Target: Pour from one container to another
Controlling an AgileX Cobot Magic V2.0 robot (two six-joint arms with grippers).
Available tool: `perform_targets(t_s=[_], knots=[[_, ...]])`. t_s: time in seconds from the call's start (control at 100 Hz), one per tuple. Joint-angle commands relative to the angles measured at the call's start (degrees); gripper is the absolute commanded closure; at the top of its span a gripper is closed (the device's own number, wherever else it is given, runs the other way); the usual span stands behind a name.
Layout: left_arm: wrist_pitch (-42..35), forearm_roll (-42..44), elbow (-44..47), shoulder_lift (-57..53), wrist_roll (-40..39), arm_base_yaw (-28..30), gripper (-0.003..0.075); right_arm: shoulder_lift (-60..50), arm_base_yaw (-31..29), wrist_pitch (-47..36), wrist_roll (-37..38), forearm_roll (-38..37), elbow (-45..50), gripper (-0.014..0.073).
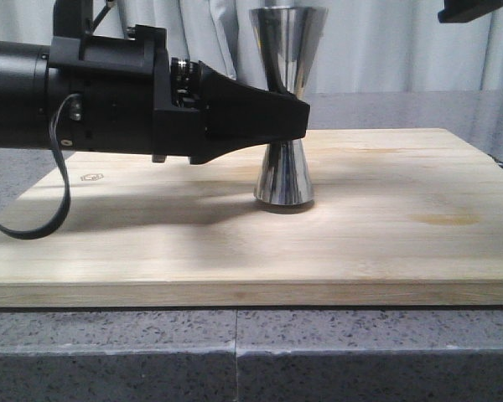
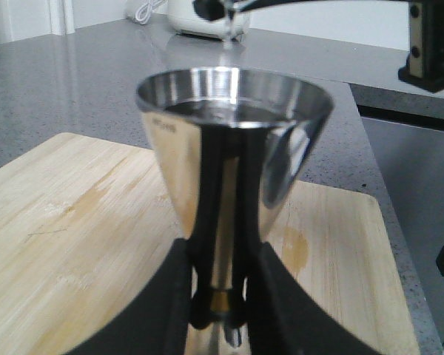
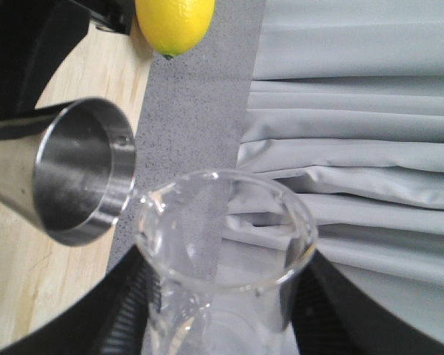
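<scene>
- Now: left gripper (image 1: 289,117) clamped on jigger (image 1: 285,172) waist, upright on wooden board (image 1: 235,251).
- Right gripper (image 3: 222,296) holds glass beaker (image 3: 222,251), tipped, lip clear of jigger rim.
- Lemon (image 3: 174,26) nearby.

A kitchen-style mock-up is showing here: a bamboo cutting board (image 1: 235,243) is lying on a speckled grey stone counter (image 1: 235,352), a lemon (image 3: 174,26) is sitting nearby, a white appliance (image 2: 207,18) is standing at the back, and grey curtains (image 3: 355,111) are hanging behind.
</scene>
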Motion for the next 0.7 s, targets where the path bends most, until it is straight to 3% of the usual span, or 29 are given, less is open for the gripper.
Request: perform_targets(t_s=[0.0, 0.29, 0.69], knots=[[-4.9, -2.5, -1.5, -2.8, -0.3, 0.0, 0.0739, -1.1, 0.0, -2.4, 0.5, 0.3, -2.1, 0.0462], [-5.2, -2.5, -1.5, -2.8, -0.3, 0.0, 0.0739, -1.2, 0.0, -2.2, 4.2, 3.5, -2.1, 0.0462], [-5.5, -2.4, -1.5, -2.8, -0.3, 0.0, 0.0739, -3.4, -0.1, -2.2, 19.4, 3.5, -2.1, 0.0462]])
